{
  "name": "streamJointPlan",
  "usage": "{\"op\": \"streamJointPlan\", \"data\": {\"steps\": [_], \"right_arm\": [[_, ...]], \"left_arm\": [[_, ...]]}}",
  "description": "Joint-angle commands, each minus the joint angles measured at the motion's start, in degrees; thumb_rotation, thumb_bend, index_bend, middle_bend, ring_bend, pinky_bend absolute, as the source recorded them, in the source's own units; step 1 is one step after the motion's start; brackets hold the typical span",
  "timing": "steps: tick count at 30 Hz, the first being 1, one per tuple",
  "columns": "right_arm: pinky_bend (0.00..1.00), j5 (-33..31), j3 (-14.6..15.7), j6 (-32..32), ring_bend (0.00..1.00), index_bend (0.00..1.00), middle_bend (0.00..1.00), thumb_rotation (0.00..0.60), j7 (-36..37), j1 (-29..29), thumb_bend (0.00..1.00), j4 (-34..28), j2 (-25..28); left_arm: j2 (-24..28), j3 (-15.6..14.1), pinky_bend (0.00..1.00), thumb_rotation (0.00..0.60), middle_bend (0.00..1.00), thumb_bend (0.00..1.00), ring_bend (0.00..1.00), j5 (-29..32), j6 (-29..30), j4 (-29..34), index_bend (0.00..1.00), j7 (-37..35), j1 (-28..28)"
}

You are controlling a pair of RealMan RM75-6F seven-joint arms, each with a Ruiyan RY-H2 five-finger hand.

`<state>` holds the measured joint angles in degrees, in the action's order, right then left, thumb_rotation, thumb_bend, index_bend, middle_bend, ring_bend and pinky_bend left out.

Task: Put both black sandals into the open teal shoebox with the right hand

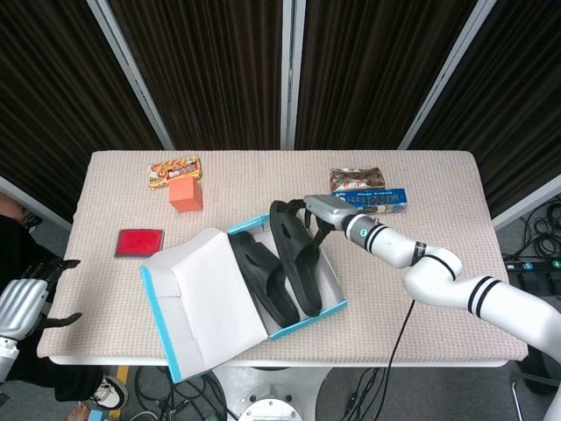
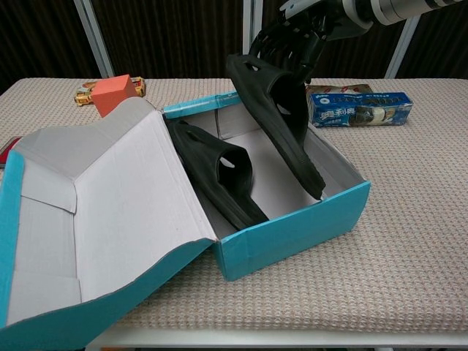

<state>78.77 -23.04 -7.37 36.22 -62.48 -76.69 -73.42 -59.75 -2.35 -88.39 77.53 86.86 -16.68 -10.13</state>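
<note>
Right robot hand (image 2: 296, 40) is clamped on the far end of the second black sandal (image 2: 278, 117), holding it tilted, its near tip down inside the teal shoebox (image 2: 292, 230) at the right wall. The first sandal (image 2: 216, 172) already lies in the box, leaning against the left side by the lid. Best play here, I'd say: lower the toe end slowly so the sole settles flat on the box floor, keep it off the right wall, then let go (no dropping from height). Whether the tip actually touches the floor is hidden behind the near wall. Fingers blend into the black sandal. Left robot hand (image 1: 22, 303), fingers apart, waits off the tabletop (image 1: 421, 298), half cut off.
</note>
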Motion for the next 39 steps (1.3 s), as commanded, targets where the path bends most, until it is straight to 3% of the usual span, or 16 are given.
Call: {"op": "streamJointPlan", "data": {"steps": [1, 13, 30, 39], "right_arm": [[0.57, -0.18, 0.43, 0.84, 0.43, 0.57, 0.45, 0.600, -0.81, -0.88, 0.35, 0.62, -0.24], [0.57, -2.80, 3.73, 1.77, 0.43, 0.58, 0.45, 0.600, -6.63, -4.15, 0.38, 4.25, -2.15], [0.57, -6.98, 7.52, -6.78, 0.43, 0.59, 0.46, 0.600, -14.69, -4.29, 0.38, 2.41, -3.41], [0.57, -9.37, 10.96, -10.39, 0.43, 0.60, 0.47, 0.600, -20.17, -3.24, 0.38, 1.18, -3.16]], "left_arm": [[-0.05, 0.05, 0.14, 0.600, 0.24, 0.02, 0.11, 0.04, -0.02, -0.12, 0.19, -0.12, 0.05], [-0.36, 0.31, 0.14, 0.600, 0.24, 0.02, 0.11, 0.01, -0.31, -1.00, 0.19, -0.94, 0.04], [-1.18, 0.54, 0.14, 0.600, 0.24, 0.02, 0.11, -0.68, 0.41, -2.80, 0.19, -1.97, 0.23], [-1.81, 0.44, 0.14, 0.600, 0.24, 0.02, 0.11, -1.27, 0.81, -3.74, 0.19, -2.24, 0.33]]}}
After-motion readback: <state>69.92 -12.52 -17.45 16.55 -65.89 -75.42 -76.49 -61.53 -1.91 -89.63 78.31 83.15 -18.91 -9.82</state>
